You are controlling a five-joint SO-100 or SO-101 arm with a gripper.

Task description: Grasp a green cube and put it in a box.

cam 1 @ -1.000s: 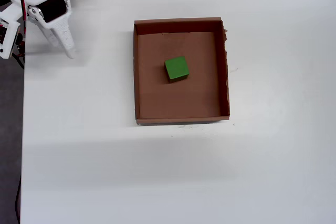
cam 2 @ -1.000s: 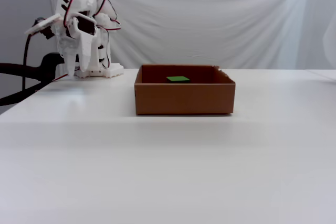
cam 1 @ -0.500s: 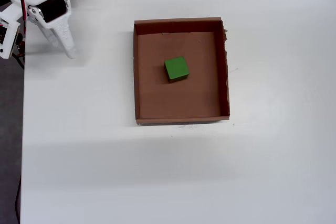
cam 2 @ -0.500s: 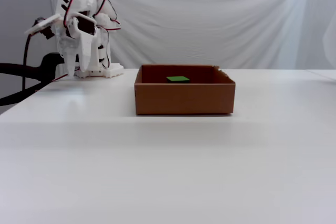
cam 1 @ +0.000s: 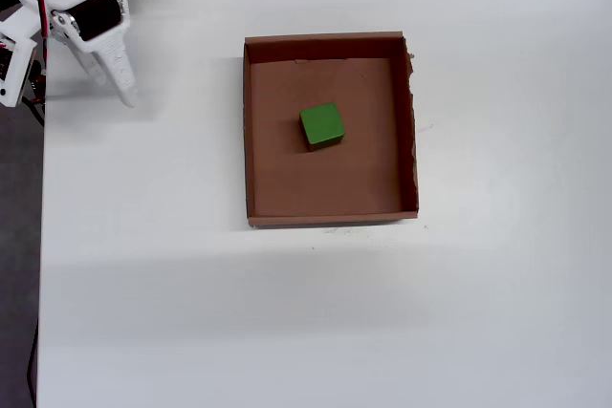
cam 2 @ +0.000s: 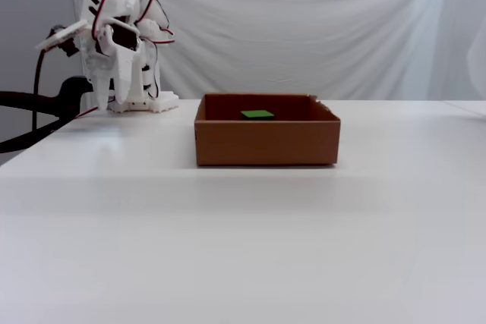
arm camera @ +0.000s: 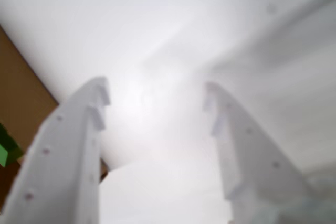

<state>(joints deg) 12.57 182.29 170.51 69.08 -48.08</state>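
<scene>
My gripper (arm camera: 155, 103) hangs with its jaws spread wide and nothing between them; in the wrist view I look straight through the gap at bare white table (cam 1: 191, 312). In the overhead view I am parked at the far left corner of the table, well apart from the box (cam 1: 249, 140).

The green cube (cam 1: 322, 126) sits inside the box, on the brown floor near the middle, clear of all four walls. From the fixed view only its top face (cam 2: 258, 114) peeks over the near wall. In the wrist view a green sliver (arm camera: 6, 149) shows at the left edge, against brown cardboard.

How would it handle? I judge it small, light and rigid, with flat matte faces that should not slip much. It lies slightly turned against the box walls, so I would square my fingers (arm camera: 73, 145) to two opposite side faces and come in from above; the low walls leave room.

As things lie, the cube is already in the box, so the job looks done.
</scene>
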